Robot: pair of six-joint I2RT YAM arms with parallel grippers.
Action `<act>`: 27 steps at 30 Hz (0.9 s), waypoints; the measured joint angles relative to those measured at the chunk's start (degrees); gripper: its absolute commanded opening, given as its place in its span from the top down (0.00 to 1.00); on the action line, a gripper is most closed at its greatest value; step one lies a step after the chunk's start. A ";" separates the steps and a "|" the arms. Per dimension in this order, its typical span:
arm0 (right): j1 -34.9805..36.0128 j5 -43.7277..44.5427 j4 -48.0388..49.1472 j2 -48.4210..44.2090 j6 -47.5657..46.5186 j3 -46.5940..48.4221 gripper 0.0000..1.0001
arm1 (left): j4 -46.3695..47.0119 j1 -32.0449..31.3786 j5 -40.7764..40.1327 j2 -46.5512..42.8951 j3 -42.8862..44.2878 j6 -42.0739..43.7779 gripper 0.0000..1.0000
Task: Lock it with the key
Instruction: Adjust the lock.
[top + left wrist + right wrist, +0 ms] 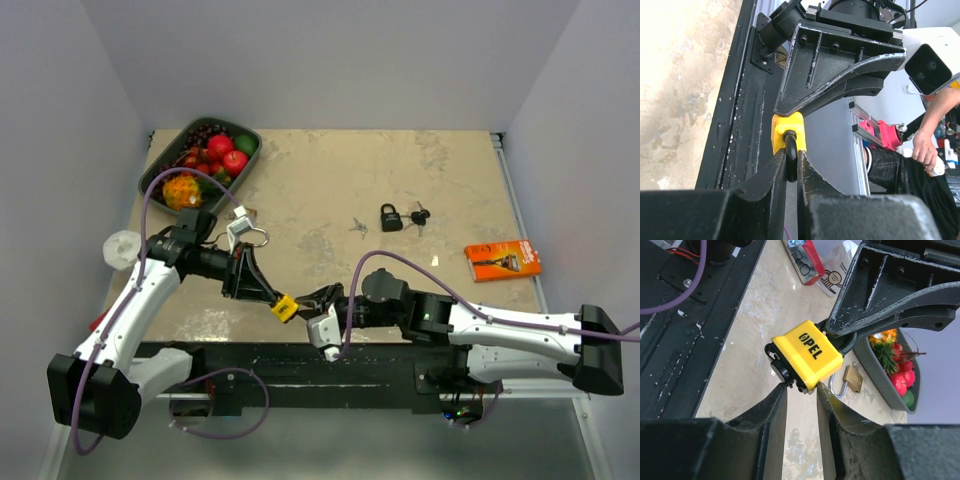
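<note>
Here, left hand (791,159) gripping yellow padlock (807,354), right hand (801,390) half-open, perhaps touching its base.

1. Pale lavender-white panel walls (330,60) box everything in: one across the top of the frame, one down each side.
2. Centre frame, there's the beige, mottled stone-look tabletop (330,170), blotched with paler patches.
3. Down its right edge runs a silver metal rail (511,200).
4. Lower frame, a scuffed black metal base plate (300,365) spans the table's near edge.
5. Bottom strip: a plain grey surface (330,450).
6. Light is soft and even, shadows faint.
</note>
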 measured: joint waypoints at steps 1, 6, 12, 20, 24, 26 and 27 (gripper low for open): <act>0.00 0.04 0.02 0.20 0.00 0.09 0.74 | -0.11 0.02 -0.20 -0.04 -0.02 0.04 1.00; -0.02 0.52 0.02 1.95 0.76 0.68 0.74 | -0.37 0.35 -0.85 -0.70 -0.48 0.81 1.00; -0.17 1.09 0.04 3.41 2.38 1.25 0.56 | -0.31 0.44 -1.25 -1.03 -0.87 0.92 1.00; -2.80 3.69 -3.89 -0.33 4.39 2.73 0.27 | -2.25 2.08 -0.28 -0.02 0.09 3.98 1.00; -4.66 4.92 -7.76 -4.20 7.41 2.80 0.22 | -4.57 3.43 -0.22 1.46 1.68 6.84 1.00; -5.51 5.31 -9.42 -4.61 11.13 3.30 0.19 | -5.57 4.15 -0.22 2.21 2.47 8.07 1.00; -5.90 5.51 -10.47 -3.96 13.42 4.31 0.17 | -6.05 4.66 -0.17 2.58 2.78 8.59 1.00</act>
